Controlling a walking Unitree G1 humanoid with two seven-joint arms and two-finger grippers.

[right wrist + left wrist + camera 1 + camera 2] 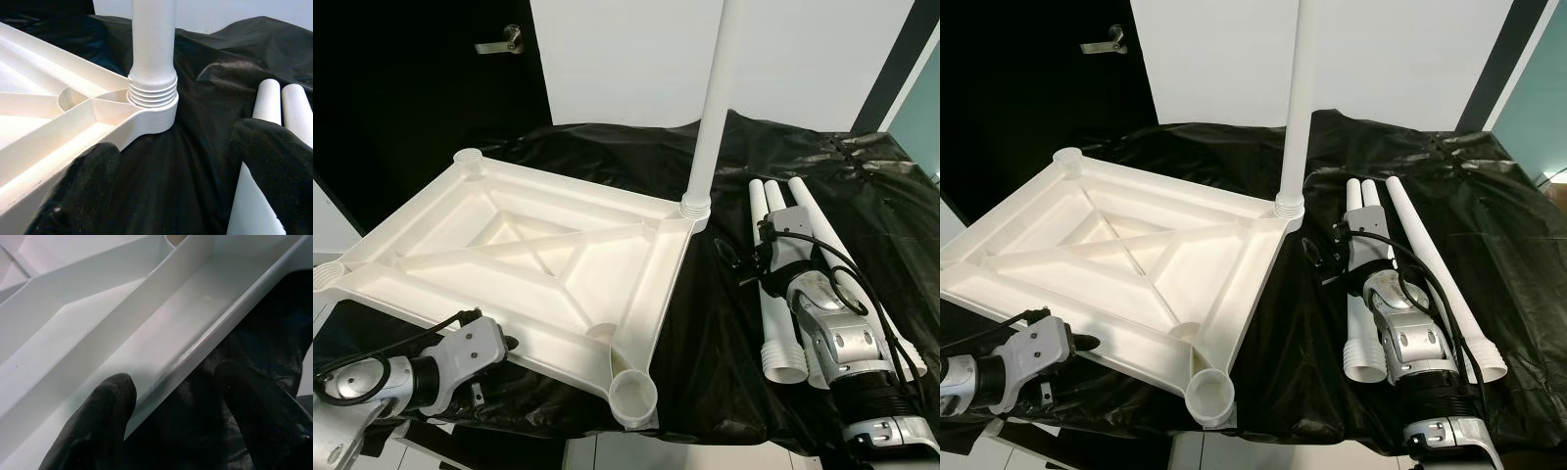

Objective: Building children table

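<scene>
The white tabletop [509, 245] lies upside down on a table draped in black cloth [705, 333]. One white leg [715, 98] stands upright, screwed into the far right corner socket [151, 105]. Three loose legs [803, 211] lie side by side to the right. My right gripper [181, 156] hovers open over the far part of those legs, pointing at the upright leg's base, with nothing between its fingers. At the tabletop's near left edge my left gripper [176, 377] is open. One finger [107, 406] is inside the rim [195, 350] and the other is outside over the cloth.
The near corner socket [633, 395] stands open, close to the table's front edge, with tiled floor below. A dark door with a metal handle [499, 44] is at the back left, beside a white wall. Black cloth lies bare between tabletop and loose legs.
</scene>
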